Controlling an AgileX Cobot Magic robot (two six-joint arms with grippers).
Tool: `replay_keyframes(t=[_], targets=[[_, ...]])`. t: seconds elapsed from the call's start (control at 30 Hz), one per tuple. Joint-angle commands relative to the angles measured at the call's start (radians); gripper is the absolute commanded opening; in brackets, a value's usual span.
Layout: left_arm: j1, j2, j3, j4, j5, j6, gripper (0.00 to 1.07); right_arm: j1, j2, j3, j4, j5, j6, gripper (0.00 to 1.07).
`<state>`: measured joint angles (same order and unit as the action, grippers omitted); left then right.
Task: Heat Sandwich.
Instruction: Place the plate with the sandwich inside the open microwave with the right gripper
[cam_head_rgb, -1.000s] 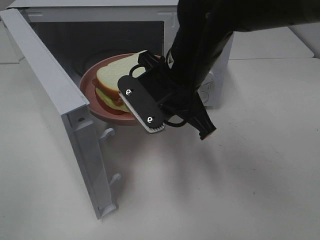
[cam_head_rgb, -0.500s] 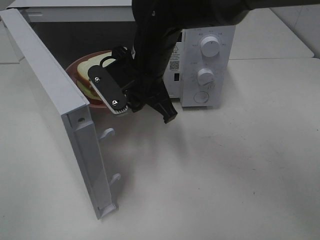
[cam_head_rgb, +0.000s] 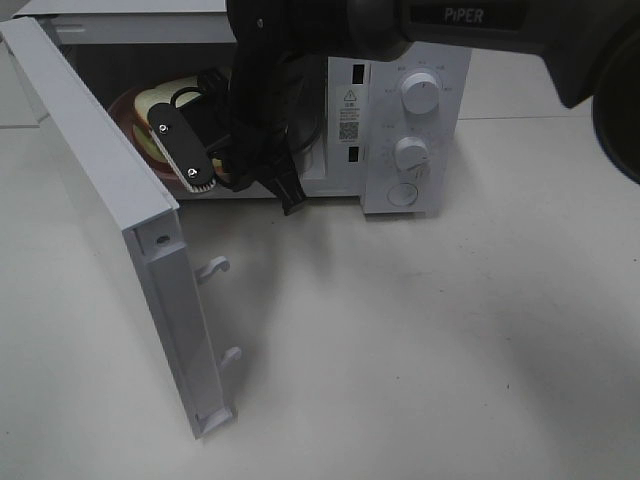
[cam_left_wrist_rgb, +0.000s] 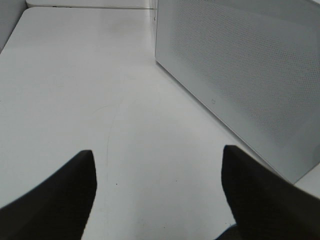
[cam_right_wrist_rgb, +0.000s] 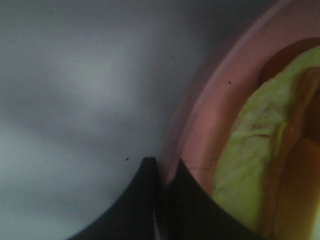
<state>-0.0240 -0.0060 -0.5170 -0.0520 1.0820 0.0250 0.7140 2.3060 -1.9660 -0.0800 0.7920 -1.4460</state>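
- The sandwich (cam_head_rgb: 150, 100) sits on the pink plate (cam_head_rgb: 120, 107) in the dark cavity of the open microwave (cam_head_rgb: 440, 60), upper left of the high view. Its white bread is soft-looking, and the right wrist view shows wrinkled yellow-green filling and a tan-orange crust.
- The right gripper (cam_right_wrist_rgb: 161, 170) is pinched tight on the plate's smooth rim. Whether the plate rests on the cavity floor cannot be told.
- The black arm above it (cam_head_rgb: 470, 15) reads "PiPER".
- The microwave's front panel carries a warning-triangle label (cam_head_rgb: 348, 98) over a QR code, two ribbed knobs (cam_head_rgb: 418, 92) and a round button (cam_head_rgb: 403, 193).
- The white door (cam_head_rgb: 100, 200) stands swung out at left, with two hooked latches (cam_head_rgb: 213, 267).
- The left gripper (cam_left_wrist_rgb: 157, 165) is spread wide and holds nothing, over the matte white table (cam_left_wrist_rgb: 75, 75) and beside a perforated white panel (cam_left_wrist_rgb: 240, 75).
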Motion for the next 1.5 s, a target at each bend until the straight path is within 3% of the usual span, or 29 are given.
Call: replay_keyframes(t=[0.03, 0.47, 1.07, 1.23, 1.43, 1.5], targets=[[-0.004, -0.023, 0.003, 0.0, -0.013, -0.003, 0.67, -0.01, 0.008, -0.027, -0.005, -0.015, -0.004, 0.0], [-0.004, -0.023, 0.003, 0.0, -0.013, -0.003, 0.67, -0.083, 0.047, -0.076, -0.013, -0.07, -0.015, 0.0], [-0.004, -0.023, 0.003, 0.0, -0.013, -0.003, 0.67, -0.085, 0.07, -0.076, -0.002, -0.169, 0.066, 0.03], [-0.004, -0.023, 0.003, 0.0, -0.013, -0.003, 0.67, -0.085, 0.07, -0.076, -0.006, -0.22, 0.152, 0.14], [-0.004, -0.023, 0.003, 0.0, -0.013, -0.003, 0.67, -0.085, 0.07, -0.076, -0.006, -0.213, 0.182, 0.39], [-0.004, -0.023, 0.003, 0.0, -0.013, -0.003, 0.67, -0.085, 0.067, -0.076, -0.005, -0.208, 0.182, 0.4]])
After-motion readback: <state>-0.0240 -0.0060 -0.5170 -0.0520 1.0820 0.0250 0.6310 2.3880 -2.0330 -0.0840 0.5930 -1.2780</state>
